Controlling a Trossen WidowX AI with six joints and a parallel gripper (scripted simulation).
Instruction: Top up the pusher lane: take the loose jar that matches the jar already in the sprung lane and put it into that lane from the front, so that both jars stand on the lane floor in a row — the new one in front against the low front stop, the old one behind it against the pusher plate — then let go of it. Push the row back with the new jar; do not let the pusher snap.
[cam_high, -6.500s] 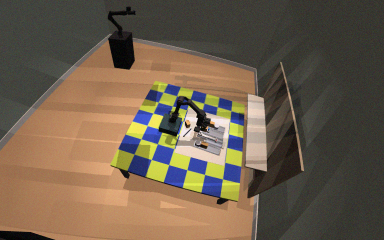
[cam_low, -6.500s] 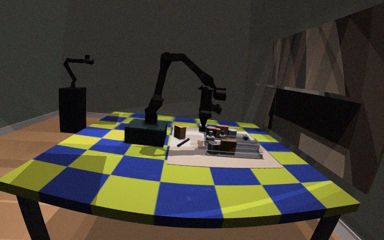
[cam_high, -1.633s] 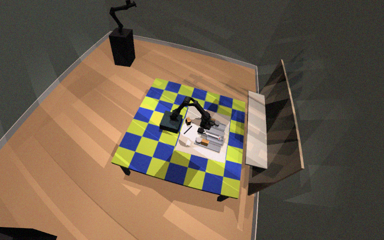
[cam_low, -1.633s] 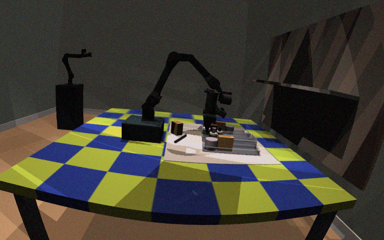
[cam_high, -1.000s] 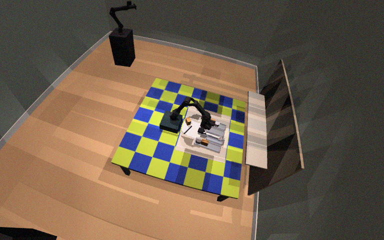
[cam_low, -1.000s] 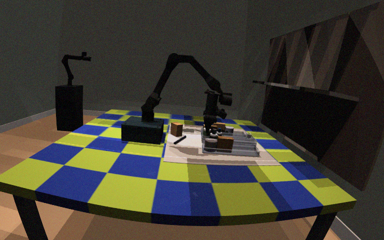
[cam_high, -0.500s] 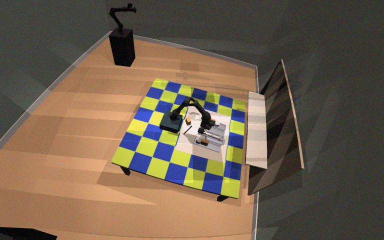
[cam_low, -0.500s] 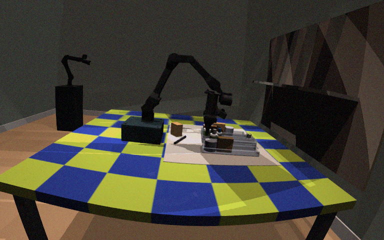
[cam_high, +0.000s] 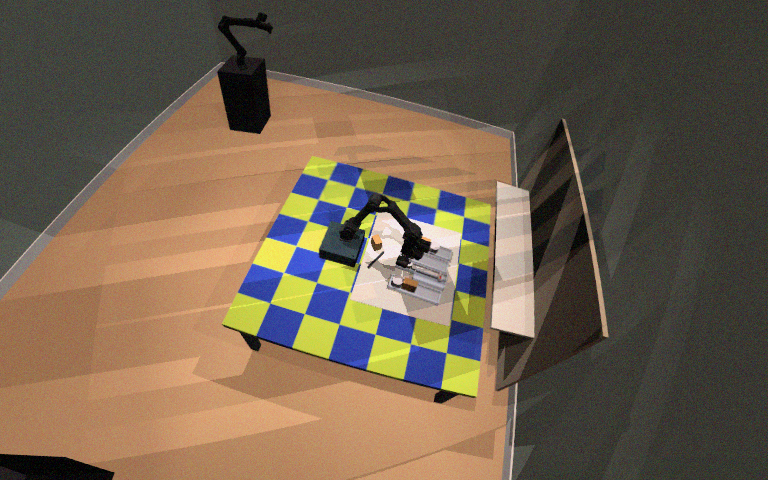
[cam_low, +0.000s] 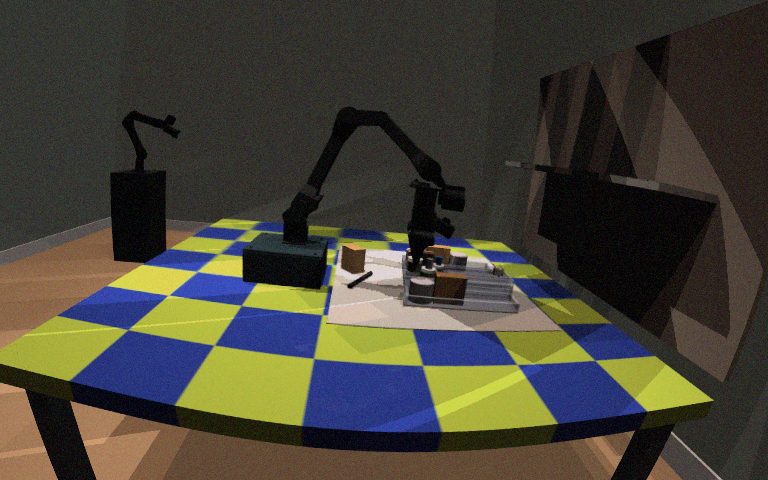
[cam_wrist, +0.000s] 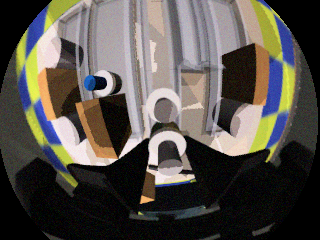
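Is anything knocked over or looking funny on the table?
Nothing looks spilled or broken. The black stick lies slantwise on the pale mat, outside the lanes, which looks a little odd; maybe it belongs there.

Gripped grey-capped jar (cam_low: 411, 264) (cam_wrist: 170, 162), upright, close to its white-shouldered match (cam_low: 428, 264) (cam_wrist: 163, 106) in the lane (cam_wrist: 162, 47).

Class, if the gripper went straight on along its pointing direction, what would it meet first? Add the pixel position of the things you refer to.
Pointing down, the gripper (cam_high: 403, 261) (cam_low: 416, 267) (cam_wrist: 166, 140) would probably press its held jar (cam_low: 411, 263) (cam_wrist: 170, 162) onto the lane unit's front end (cam_low: 404, 295); depth is unclear.
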